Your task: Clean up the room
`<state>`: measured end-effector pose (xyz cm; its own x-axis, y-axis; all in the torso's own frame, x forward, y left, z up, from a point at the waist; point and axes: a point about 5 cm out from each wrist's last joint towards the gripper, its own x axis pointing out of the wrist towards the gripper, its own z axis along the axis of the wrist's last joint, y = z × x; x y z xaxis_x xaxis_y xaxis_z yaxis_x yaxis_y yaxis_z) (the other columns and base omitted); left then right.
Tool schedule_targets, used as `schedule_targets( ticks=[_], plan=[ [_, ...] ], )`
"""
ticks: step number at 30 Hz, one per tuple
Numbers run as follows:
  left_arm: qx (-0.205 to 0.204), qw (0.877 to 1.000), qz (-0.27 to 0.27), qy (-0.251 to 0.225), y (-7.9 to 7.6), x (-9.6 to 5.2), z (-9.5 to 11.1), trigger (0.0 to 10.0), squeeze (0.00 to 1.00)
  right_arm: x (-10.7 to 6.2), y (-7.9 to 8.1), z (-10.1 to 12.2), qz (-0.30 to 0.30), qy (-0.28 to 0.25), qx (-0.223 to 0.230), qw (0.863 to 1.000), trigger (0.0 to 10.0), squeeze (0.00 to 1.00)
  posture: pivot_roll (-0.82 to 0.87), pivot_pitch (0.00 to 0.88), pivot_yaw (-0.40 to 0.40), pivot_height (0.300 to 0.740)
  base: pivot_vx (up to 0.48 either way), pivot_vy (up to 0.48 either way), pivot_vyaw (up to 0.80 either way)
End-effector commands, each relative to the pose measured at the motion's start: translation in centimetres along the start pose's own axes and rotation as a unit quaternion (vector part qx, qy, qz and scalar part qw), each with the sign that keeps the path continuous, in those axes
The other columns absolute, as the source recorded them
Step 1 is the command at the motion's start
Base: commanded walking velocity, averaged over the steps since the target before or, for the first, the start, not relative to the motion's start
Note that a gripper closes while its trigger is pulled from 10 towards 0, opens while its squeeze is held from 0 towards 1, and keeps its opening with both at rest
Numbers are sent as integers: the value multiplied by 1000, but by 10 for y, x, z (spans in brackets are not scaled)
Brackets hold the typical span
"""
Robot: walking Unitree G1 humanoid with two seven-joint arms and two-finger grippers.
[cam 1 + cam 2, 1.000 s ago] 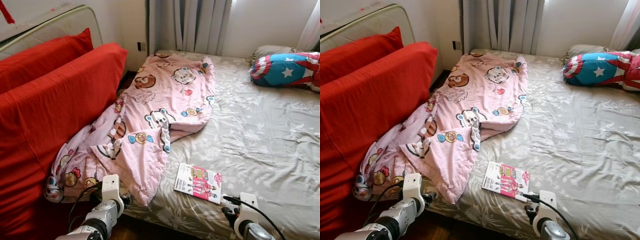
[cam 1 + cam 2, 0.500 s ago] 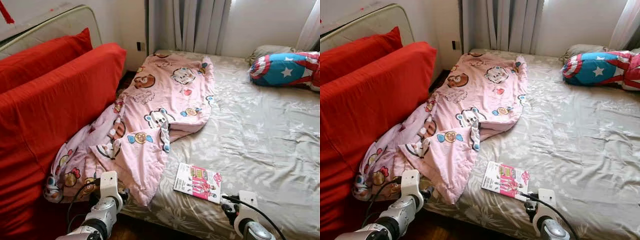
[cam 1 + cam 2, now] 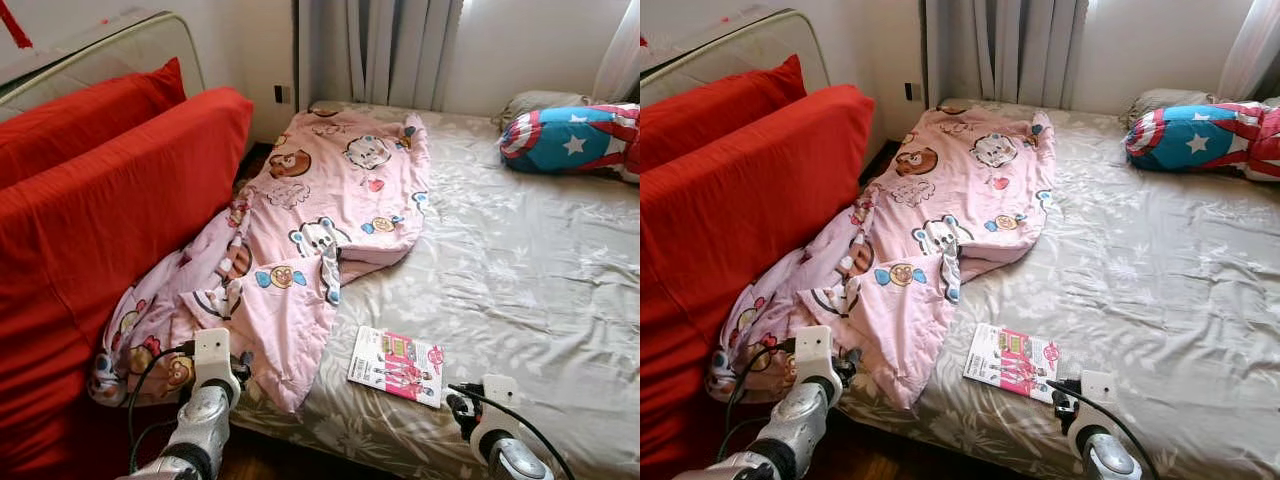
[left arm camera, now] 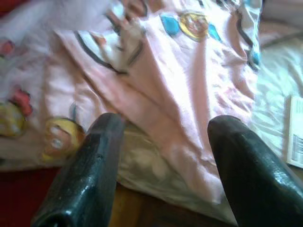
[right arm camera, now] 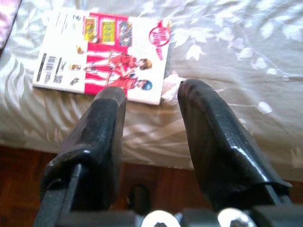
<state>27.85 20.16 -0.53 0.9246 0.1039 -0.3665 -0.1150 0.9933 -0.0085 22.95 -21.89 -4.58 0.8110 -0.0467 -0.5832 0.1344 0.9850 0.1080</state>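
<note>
left gripper [image 4: 163, 156]: released, fingers spread, poised just off the near edge of the bed with the hanging corner of the pink blanket between and ahead of them.
right gripper [image 5: 151, 127]: released, fingers apart, low at the foot of the bed, aimed at the near edge of the booklet.
booklet [image 3: 397, 365]: lies flat on the grey sheet near the bed's foot edge, just right of the blanket's drooping corner, not touching it as far as i can tell.
pink blanket [image 3: 310, 220]: cartoon print, crumpled in a long diagonal from the far left of the bed down to the near corner, spilling off toward the red cover.
bed [image 3: 540, 270]: grey floral sheet, wrinkled, bare across the right half.
red cover [image 3: 110, 210]: drapes the furniture to the left, touching the blanket's fallen part.
star pillow [image 3: 570, 135]: far right, by the head of the bed.
step in hand, my judgement: likely catching the blanket's near corner; bring the left gripper in over a thick fold, not a single loose layer, and close on it fully before pulling.
hard to tell: the left wrist view is blurred; how much blanket lies down the gap beside the bed is hidden; the pillow is cut off at the frame edge.
</note>
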Motion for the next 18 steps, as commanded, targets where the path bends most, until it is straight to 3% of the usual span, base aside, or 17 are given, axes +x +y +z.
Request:
schedule_targets(
  ticks=[1, 8, 18],
  plan=[
    [3, 998, -8, -62, 4, 5, 24, 10000, 0, -1, 0, 5, 3, -35, 20, 999, 10000, 0, -102, 0, 3, 740, 0, 0, 0],
    [-20, 993, -30, -114, -5, 8, 41, 10000, 0, -1, 4, 12, 30, -69, 8, 997, 10000, 0, -105, 0, 11, 740, 0, 0, 0],
    [-24, 992, -43, -119, -7, 2, 32, 10000, 0, -3, 6, 14, 53, -93, -7, 994, 10000, 0, -123, 0, 24, 740, 0, 0, 0]
  ],
)
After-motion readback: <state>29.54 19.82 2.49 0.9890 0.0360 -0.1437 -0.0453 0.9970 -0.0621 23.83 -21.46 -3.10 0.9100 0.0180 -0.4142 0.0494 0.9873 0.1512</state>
